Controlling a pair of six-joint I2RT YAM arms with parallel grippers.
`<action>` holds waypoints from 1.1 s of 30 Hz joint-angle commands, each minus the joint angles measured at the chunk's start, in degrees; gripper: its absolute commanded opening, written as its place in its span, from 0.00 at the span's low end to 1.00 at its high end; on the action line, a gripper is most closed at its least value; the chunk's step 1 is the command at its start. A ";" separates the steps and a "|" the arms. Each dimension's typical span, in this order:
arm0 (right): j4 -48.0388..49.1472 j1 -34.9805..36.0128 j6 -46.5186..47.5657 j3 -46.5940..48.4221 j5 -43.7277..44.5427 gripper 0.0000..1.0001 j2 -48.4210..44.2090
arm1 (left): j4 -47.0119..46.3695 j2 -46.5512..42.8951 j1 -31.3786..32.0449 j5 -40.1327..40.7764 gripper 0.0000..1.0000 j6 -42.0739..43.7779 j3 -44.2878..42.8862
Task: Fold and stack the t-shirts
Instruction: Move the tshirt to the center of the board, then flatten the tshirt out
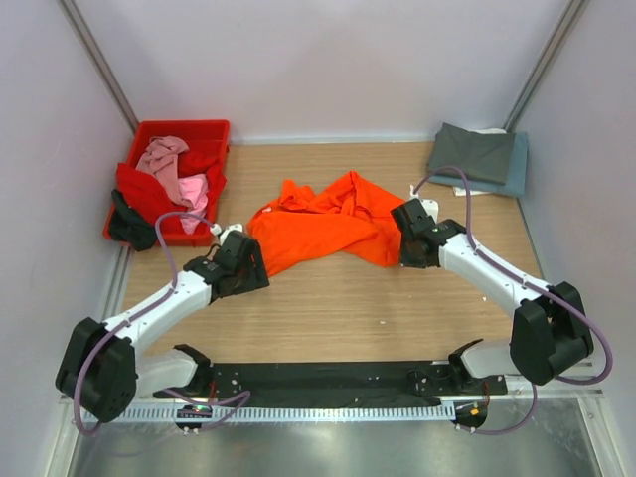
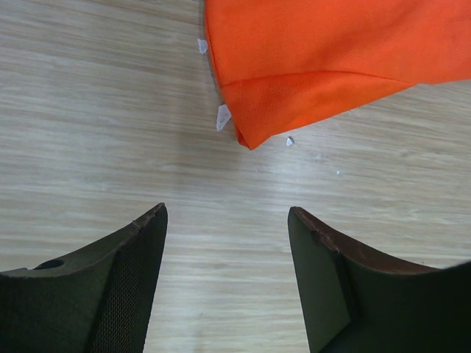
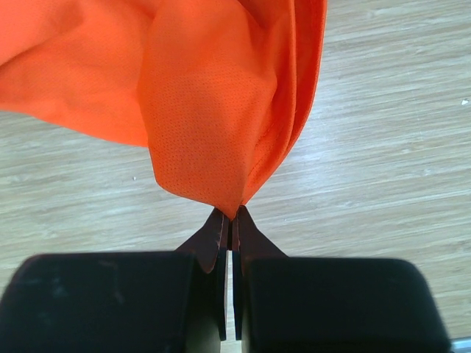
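While the bright orange cloth t-shirt (image 1: 323, 224) lies crumpled across the middle of the pale wooden table (image 1: 348, 318), the right gripper (image 3: 230, 217) has its two dark fingers (image 3: 211, 243) pinched tight on a bunched edge at the shirt's right side, the cloth fanning out from the closed tips. That hold looks meant to anchor or lift this side so the heap can be drawn flat. The left gripper (image 2: 228, 213) sits low at the shirt's near-left end with its jaws apart and nothing between them. A folded corner of the orange cloth lies just beyond the tips, not touching them, so I judge it is lined up to take that corner (a grasp not yet made). With both ends held, the shirt could be stretched out, which folding needs first. More work waits in the rigid red plastic crate (image 1: 199, 126) at the far left: a pink shirt (image 1: 167, 159) and a red shirt (image 1: 139, 187) are heaped inside, and some dark cloth (image 1: 129, 227) hangs over its near edge. At the far right a folded dark grey shirt (image 1: 475, 149) rests on a slate blue shirt (image 1: 514, 177) — the stack, by the look of it, kept well apart from the working space. The orange corner lies flat on the wood, so the left gripper may have to come very low to catch it.
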State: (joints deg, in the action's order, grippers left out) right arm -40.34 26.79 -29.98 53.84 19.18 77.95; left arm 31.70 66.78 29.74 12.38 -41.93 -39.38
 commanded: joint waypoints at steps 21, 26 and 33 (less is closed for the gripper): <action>-3.25 -0.15 3.43 1.43 2.17 0.01 -3.76 | -1.33 3.81 7.71 13.55 0.00 2.91 -17.63; -5.80 -0.59 4.40 5.13 3.58 0.01 -5.44 | 16.54 5.54 5.08 12.86 0.18 5.89 -36.97; -7.30 -1.30 5.02 6.63 3.15 0.01 -4.47 | 14.64 9.43 -0.21 2.12 0.97 4.32 -30.61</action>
State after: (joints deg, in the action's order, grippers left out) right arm -45.93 25.74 -25.91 59.02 21.26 74.28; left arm 41.12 73.43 29.74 19.00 -37.15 -76.05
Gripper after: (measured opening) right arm 0.040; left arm 0.959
